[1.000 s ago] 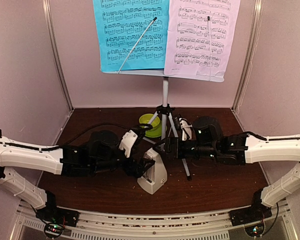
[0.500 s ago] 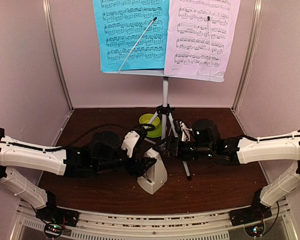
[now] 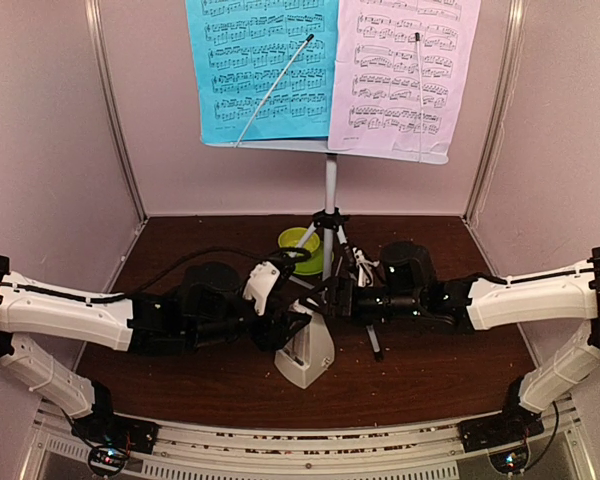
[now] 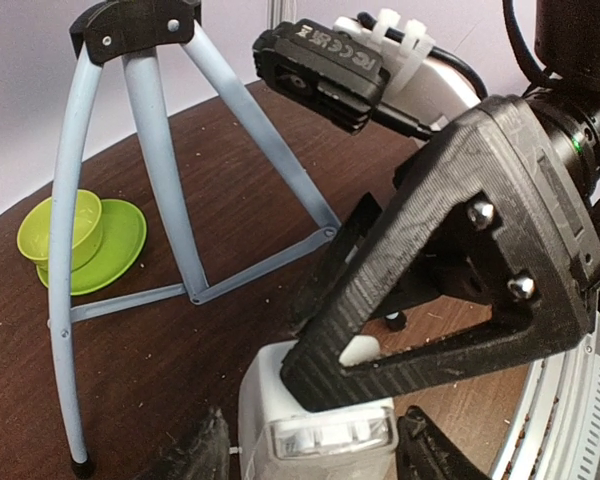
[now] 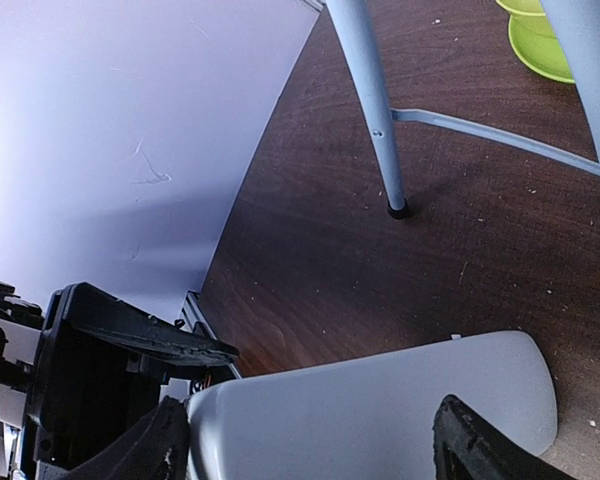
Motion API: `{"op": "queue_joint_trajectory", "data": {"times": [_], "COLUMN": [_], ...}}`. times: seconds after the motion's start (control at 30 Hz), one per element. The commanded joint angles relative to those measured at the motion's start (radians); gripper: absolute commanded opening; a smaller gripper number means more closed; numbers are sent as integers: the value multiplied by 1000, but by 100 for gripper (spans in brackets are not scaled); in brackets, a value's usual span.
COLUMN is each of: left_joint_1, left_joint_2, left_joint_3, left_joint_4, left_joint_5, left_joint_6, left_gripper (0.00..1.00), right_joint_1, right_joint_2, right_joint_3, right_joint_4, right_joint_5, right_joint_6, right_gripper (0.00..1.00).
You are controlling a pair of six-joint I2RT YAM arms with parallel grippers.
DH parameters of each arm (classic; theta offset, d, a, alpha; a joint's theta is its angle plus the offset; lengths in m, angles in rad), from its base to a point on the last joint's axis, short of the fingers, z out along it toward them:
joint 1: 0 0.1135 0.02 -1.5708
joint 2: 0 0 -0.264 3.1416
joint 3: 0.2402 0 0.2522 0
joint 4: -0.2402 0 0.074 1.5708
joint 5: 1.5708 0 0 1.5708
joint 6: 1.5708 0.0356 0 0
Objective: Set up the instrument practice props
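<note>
The music stand (image 3: 325, 147) stands at the back on its silver tripod (image 3: 330, 235), with the blue sheet (image 3: 265, 70) and the pink sheet (image 3: 405, 70) on it. In front of it sits the cream metronome (image 3: 308, 358), upright, its clear front (image 4: 330, 435) facing my left wrist camera. My left gripper (image 3: 288, 330) is open, with its fingers close on either side of the metronome's upper part (image 4: 320, 455). My right gripper (image 3: 320, 303) is open from the other side, the pale body (image 5: 380, 410) filling its gap (image 5: 310, 445). One right finger (image 4: 420, 290) lies across the metronome's top.
A lime-green bowl (image 3: 298, 243) on its saucer sits behind the tripod, left of its post. The tripod legs (image 4: 160, 160) spread just behind both grippers, one foot (image 5: 399, 210) near the right one. Pale walls close in the brown table (image 3: 430, 385) on three sides.
My left jaws have narrowed around the metronome. The right gripper has come down a little beside the metronome's top. The metronome has stayed in place.
</note>
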Motion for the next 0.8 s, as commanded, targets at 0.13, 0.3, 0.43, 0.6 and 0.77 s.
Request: {"op": "queue_joint_trajectory", "data": {"times": [0.13,0.3,0.43,0.6,0.77], "left_joint_1": [-4,-14,-23,-26,-26], "left_joint_2": [-12,-21,-31,-44,-75], "left_joint_3": [-24,-41,-63,-88,-112], "left_joint_4": [58,53,55,60,47], "left_joint_5": [10,10,12,23,21], "left_joint_6": [27,47,51,54,58], "left_gripper": [51,43,37,24,21], "right_joint_1": [-9,-14,-19,-24,-27], "right_joint_2": [4,-1,1,22,36], "right_joint_3": [-64,-102,-134,-157,-150], "right_joint_4": [0,-5,-7,-11,-31], "right_joint_5": [10,23,33,30,29], "right_joint_6": [7,-1,-17,-35,-55], "right_gripper": [82,80,80,80,79]}}
